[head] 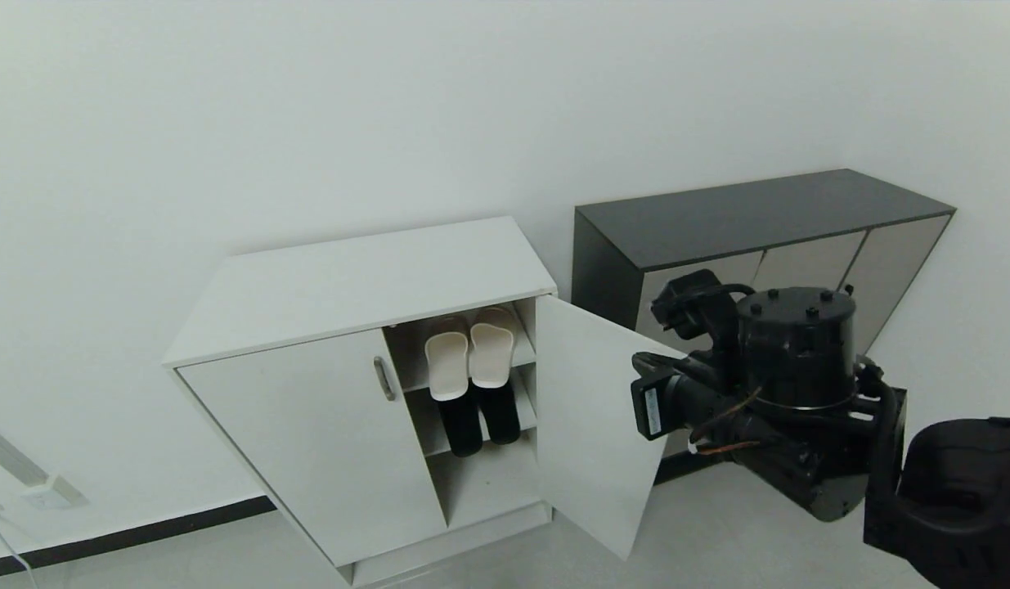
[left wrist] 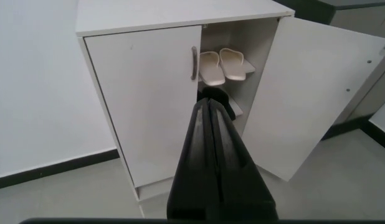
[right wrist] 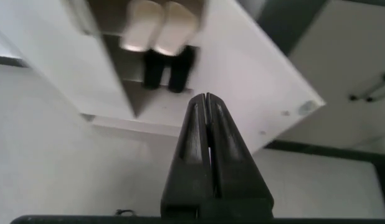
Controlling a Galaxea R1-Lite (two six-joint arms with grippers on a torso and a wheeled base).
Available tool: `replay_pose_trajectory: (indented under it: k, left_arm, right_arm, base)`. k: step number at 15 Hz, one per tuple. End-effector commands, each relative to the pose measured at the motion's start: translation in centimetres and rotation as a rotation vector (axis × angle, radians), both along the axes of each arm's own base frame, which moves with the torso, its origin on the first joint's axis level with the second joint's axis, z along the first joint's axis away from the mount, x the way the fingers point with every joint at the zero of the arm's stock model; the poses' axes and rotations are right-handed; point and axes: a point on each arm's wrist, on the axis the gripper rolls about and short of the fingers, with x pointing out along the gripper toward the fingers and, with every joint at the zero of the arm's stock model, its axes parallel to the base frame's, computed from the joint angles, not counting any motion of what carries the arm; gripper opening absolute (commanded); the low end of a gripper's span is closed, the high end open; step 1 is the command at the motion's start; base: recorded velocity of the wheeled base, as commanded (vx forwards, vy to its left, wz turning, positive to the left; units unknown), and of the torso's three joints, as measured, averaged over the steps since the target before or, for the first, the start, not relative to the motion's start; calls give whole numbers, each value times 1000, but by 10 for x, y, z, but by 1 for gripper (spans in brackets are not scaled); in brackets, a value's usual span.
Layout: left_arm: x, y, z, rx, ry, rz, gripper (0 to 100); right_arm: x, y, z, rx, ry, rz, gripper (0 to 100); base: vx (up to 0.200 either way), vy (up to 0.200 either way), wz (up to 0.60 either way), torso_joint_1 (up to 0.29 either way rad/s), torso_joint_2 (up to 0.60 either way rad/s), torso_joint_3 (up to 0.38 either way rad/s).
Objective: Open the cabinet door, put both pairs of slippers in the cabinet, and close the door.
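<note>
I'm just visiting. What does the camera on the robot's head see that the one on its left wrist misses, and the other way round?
Extra in the head view: the right arm beside the open door, and a white wall box low on the wall.
Extra in the left wrist view: the left gripper, shut, pointing at the cabinet.
In both: the white cabinet, its left door shut, and inside it the white slippers above the black slippers.

Cabinets: 2, i.e. 1 white cabinet (head: 349, 278) and 1 dark cabinet (head: 758, 213).
White cabinet doors: 2, i.e. 1 open door (head: 594, 425) and 1 closed door (head: 308, 442).
Handle (head: 383, 378): 1.
Slippers: 4, i.e. 1 white pair (head: 447, 364) and 1 black pair (head: 460, 425).
</note>
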Motion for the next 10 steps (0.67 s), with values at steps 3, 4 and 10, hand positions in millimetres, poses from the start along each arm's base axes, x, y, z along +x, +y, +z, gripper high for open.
replay_pose_trajectory:
  k: [3,4,10]
  left_arm:
    - [0,0,0,-1,0,2,0]
    - [0,0,0,-1,0,0,0]
    - [0,0,0,-1,0,0,0]
  right_arm:
    - [64,-16,26,25,0,-63,0]
    - [76,-18,32,35,13,-54,0]
    - [140,-29,13,39,48,-97,0]
  base:
    - [0,0,0,0,0,0]
    - [0,0,0,0,0,0]
    - [0,0,0,0,0,0]
